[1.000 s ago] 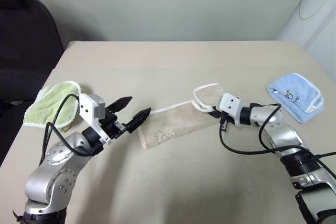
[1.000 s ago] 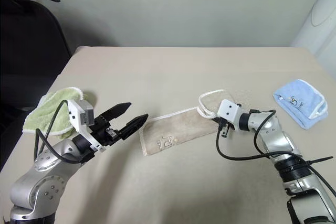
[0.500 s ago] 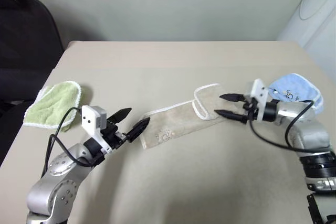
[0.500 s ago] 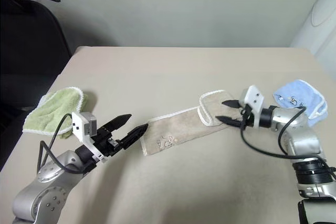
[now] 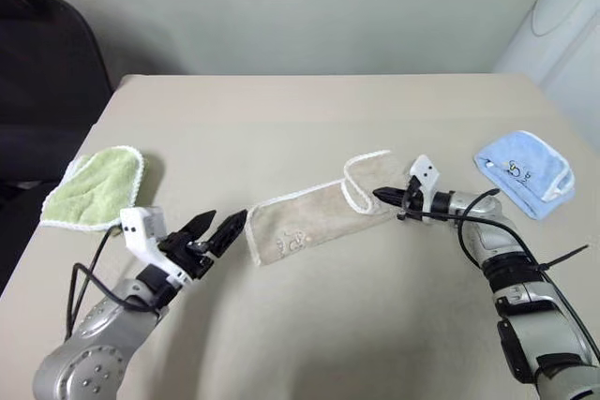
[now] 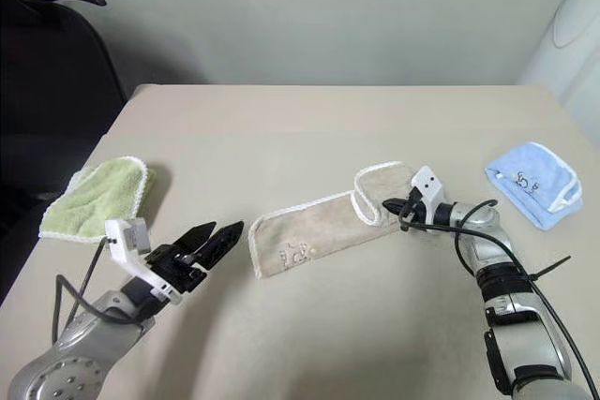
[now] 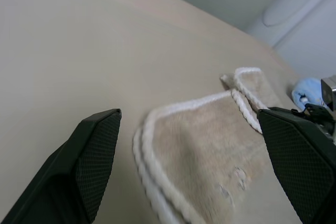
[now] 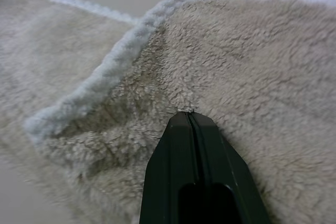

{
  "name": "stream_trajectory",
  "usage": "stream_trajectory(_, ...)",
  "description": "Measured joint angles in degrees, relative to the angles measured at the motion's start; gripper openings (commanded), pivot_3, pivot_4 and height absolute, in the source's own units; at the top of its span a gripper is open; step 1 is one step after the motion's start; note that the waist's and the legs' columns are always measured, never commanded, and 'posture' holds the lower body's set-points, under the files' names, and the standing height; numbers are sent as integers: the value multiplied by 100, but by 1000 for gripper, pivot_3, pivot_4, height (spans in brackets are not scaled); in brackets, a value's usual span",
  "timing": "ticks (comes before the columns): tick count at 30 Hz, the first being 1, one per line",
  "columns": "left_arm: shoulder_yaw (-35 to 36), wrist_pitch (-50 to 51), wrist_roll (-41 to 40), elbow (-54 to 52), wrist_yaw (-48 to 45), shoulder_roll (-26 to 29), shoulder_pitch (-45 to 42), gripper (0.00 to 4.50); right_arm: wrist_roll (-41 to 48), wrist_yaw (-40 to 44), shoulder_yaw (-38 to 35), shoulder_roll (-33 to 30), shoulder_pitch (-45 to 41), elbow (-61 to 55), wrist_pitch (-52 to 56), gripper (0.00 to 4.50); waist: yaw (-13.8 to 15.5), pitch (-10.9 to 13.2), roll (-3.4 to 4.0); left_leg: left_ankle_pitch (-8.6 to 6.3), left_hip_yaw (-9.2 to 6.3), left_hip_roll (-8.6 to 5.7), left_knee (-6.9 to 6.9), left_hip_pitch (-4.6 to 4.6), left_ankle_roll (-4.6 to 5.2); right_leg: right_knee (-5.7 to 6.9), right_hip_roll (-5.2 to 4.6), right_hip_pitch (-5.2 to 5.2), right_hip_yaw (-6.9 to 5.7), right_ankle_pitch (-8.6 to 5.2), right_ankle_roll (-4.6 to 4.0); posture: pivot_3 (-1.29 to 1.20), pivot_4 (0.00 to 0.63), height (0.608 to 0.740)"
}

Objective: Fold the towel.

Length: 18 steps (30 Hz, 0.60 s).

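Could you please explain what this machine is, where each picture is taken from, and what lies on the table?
This is a humanoid robot with two arms, each ending in a two-fingered black gripper. Two pictures come from cameras on its head, looking down over a beige table; the other two come from cameras on each wrist. A long beige terry towel with white corded edging lies in the middle, a light green towel at the left edge, and a light blue towel at the right. The left gripper is open beside the beige towel's near end. The right gripper is shut, its tips pressed against the far, folded end; whether it pinches fabric is unclear.
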Motion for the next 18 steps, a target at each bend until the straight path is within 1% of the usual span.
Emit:
stream_trajectory(3, 82, 229, -612, -293, 443, 199, 478, 4500, -17, -30, -43, 119, -62, 202, -182, 68, -1, 1, 1, -3, 0, 0, -2, 13, 2, -1, 0, 13, 0, -2, -4, 0, 150, 740)
stream_trajectory(6, 87, 314, -1405, -504, 925, 294, 873, 4500, -31, -54, -59, 235, -174, 421, -340, 68, -4, 1, 2, -7, 2, 0, -3, 18, 2, -1, 1, 17, 0, -5, -8, 0, 150, 740)
stream_trajectory(9, -71, 315, -2133, -678, 1638, 469, 1130, 4500, -36, -68, -105, 329, -267, 614, -490, 68, 1, 3, 5, -8, 2, 0, -5, 25, -1, 0, 3, 20, -2, -8, -15, 0, 150, 740)
stream_trajectory(12, -523, 288, -2534, -738, 2347, 494, 1052, 4500, -10, -66, -215, 444, -352, 679, -545, 68, 6, 5, 9, -9, 3, -1, -5, 26, -4, 1, 4, 21, -3, -9, -16, 0, 150, 740)
stream_trajectory(15, -910, 65, -2967, -665, 3058, 385, 708, 4500, 62, -66, -339, 517, -391, 660, -557, 68, 21, 6, 10, -9, 4, -3, -5, 27, -11, 2, 9, 24, -8, -11, -22, 0, 150, 740)
stream_trajectory(18, -1301, -21, -3181, -410, 3565, 347, 314, 4500, 164, -66, -467, 638, -392, 480, -553, 68, 23, 8, 13, -13, 6, -2, -5, 29, -23, 4, 19, 22, -8, -13, -29, 0, 150, 740)
